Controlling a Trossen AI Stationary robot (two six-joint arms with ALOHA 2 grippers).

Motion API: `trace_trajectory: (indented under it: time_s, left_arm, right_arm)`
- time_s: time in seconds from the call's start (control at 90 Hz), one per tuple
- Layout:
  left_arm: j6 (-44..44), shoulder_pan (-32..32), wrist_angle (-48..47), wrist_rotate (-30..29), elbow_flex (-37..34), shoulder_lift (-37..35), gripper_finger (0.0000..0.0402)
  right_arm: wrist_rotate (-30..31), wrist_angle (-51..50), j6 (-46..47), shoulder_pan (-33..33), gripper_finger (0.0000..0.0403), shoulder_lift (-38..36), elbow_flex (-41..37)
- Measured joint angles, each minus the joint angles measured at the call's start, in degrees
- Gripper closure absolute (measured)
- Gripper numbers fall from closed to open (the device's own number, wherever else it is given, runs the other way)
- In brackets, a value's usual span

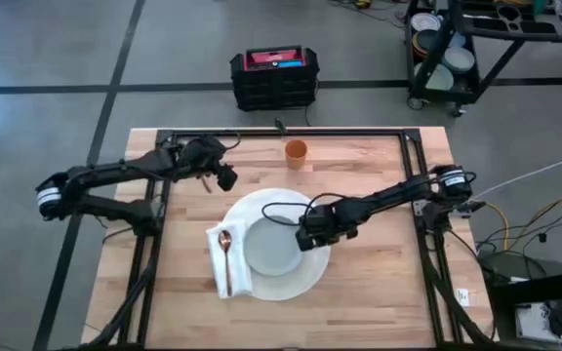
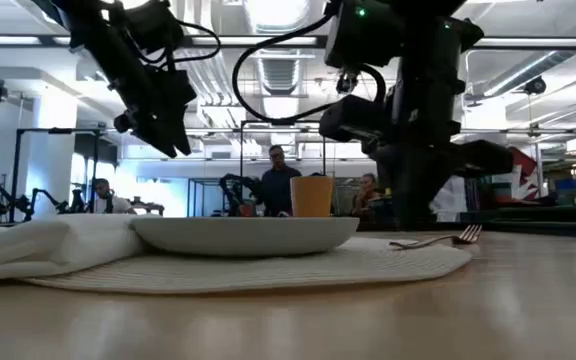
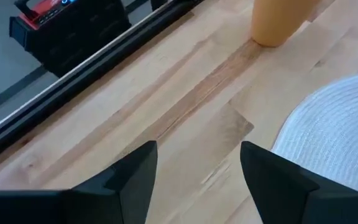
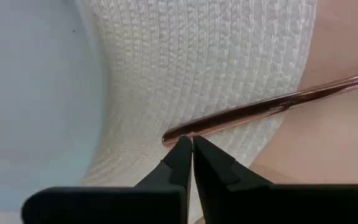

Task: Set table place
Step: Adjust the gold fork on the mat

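A light-wood butcher-block table (image 1: 359,283) with a black frame rail carries a large round white woven mat (image 1: 291,283) near its middle; a smooth pale grey-green plate (image 1: 273,247) sits on the mat, with a folded white napkin (image 1: 230,265) and copper spoon (image 1: 224,251) along its left edge; an orange cup (image 1: 296,152) stands apart near the far rail. The right gripper (image 4: 192,144) reaches low over the mat's right edge, fingers pressed together just beside the handle tip of a slim copper fork (image 4: 272,106); it is not gripping the fork. The left gripper (image 3: 197,165) hovers over bare wood, fingers spread, grasping nothing.
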Motion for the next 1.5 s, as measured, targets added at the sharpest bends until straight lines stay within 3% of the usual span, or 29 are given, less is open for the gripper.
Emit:
trace_trajectory:
  time_s: [0.533,1.5]
  left_arm:
    - [-0.42,0.0,0.07,1.99,0.0,0.96,0.0184]
    - [0.04,0.0,0.11,1.51,0.0,0.92,0.0184]
  right_arm:
    - [0.6,4.43,0.88,-2.22,0.0403,3.34,0.01]
    - [-6.88,1.49,-2.29,1.96,0.0403,1.87,0.03]
